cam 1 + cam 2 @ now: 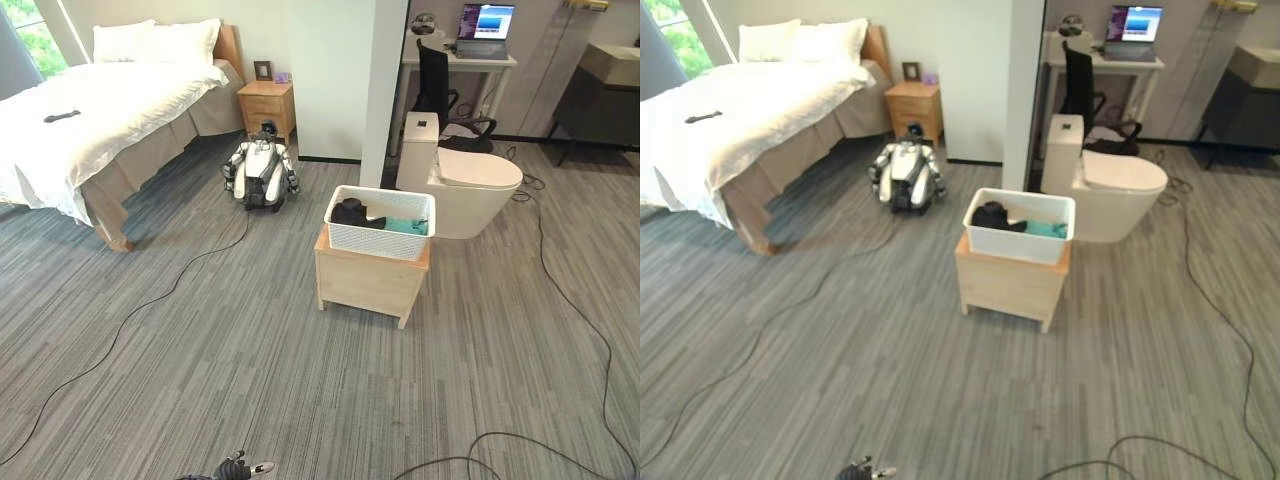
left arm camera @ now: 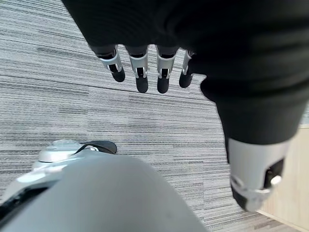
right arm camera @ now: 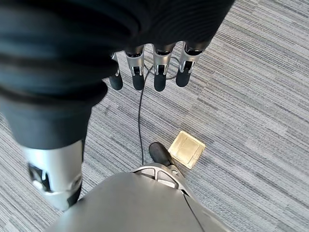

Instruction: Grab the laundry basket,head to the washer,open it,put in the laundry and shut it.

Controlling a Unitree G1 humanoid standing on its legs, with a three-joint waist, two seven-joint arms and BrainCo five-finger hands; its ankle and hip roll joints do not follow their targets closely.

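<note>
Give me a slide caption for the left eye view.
White laundry basket holding clothes sits on a wooden stand, across the floor.

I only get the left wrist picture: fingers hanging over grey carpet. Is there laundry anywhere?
Observer: Yes, a white laundry basket stands on a low wooden box ahead, with dark and teal clothes inside.
Operator: Is the other hand holding anything?
Observer: No, the right hand hangs open over the floor, fingers straight, like the left hand.
Operator: What else is in the room?
Observer: A bed on the left, a toilet right behind the basket.
</note>
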